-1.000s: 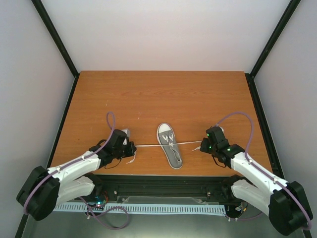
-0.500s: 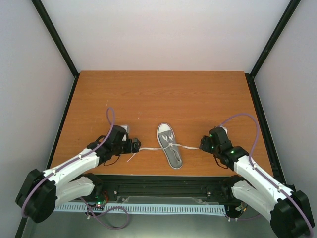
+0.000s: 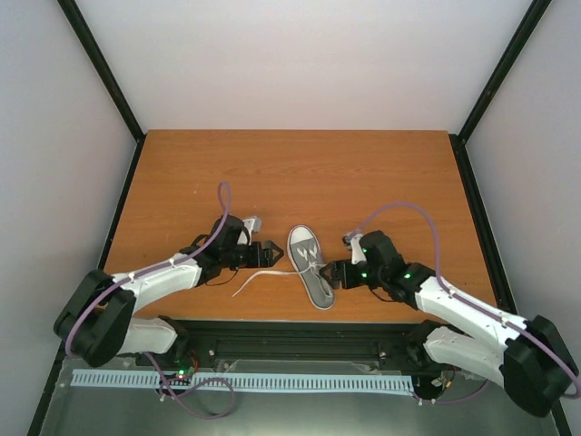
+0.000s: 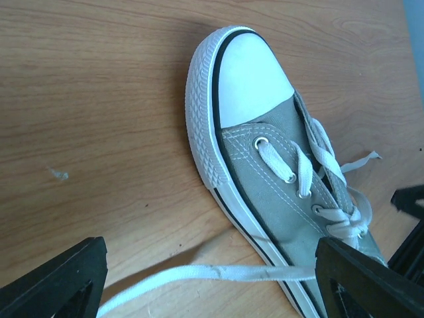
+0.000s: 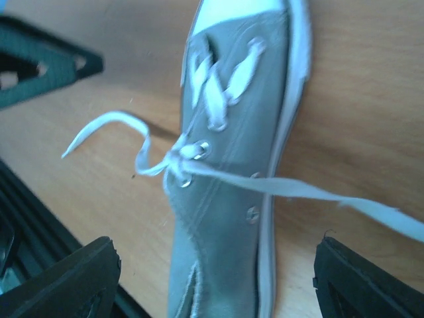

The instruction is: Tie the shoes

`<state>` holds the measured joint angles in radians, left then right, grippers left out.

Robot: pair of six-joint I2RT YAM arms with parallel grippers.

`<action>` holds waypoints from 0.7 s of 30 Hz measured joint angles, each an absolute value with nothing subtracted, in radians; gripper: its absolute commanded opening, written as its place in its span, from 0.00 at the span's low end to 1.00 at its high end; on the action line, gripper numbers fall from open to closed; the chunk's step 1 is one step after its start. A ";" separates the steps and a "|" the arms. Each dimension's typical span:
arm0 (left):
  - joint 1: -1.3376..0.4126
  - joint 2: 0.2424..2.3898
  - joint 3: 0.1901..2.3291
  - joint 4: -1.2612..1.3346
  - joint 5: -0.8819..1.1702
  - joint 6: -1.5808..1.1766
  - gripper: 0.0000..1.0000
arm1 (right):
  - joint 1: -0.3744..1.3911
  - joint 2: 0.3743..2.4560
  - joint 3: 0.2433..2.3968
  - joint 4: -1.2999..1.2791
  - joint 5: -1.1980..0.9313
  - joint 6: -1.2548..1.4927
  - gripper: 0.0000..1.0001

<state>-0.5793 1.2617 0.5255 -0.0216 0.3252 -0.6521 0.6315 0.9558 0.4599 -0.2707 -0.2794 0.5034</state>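
At the sneaker's 9 o'clock side, the left claw points at it low over the wooden surface, jaws spread wide and gripping nothing. Its wrist view shows one white lace lying slack on the wood between the two fingers. The grey sneaker sits in the 6 o'clock part of the surface between the two claws, sole down. Its white toe cap points toward 12 o'clock and its heel toward 6. That slack lace trails from the eyelets toward 8 o'clock. Just beside the sneaker at its 3 o'clock, the right claw is likewise open and empty, and a second lace runs across the shoe's side toward it.
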 measured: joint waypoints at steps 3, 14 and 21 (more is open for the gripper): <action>-0.580 1.311 0.540 0.006 0.335 -0.640 0.88 | 0.706 1.025 0.472 -0.254 -0.285 0.490 0.73; -0.580 1.329 0.552 0.025 0.324 -0.541 0.89 | 0.819 1.246 0.573 -0.257 -0.132 0.489 0.04; -0.580 1.210 0.574 -0.027 0.234 -0.435 0.90 | 0.839 1.255 0.591 -0.242 -0.008 0.593 0.03</action>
<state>-0.5797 1.2102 0.5735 -0.0273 0.2337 -0.4351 0.8391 1.2552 0.5907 -0.2420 -0.0082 0.5930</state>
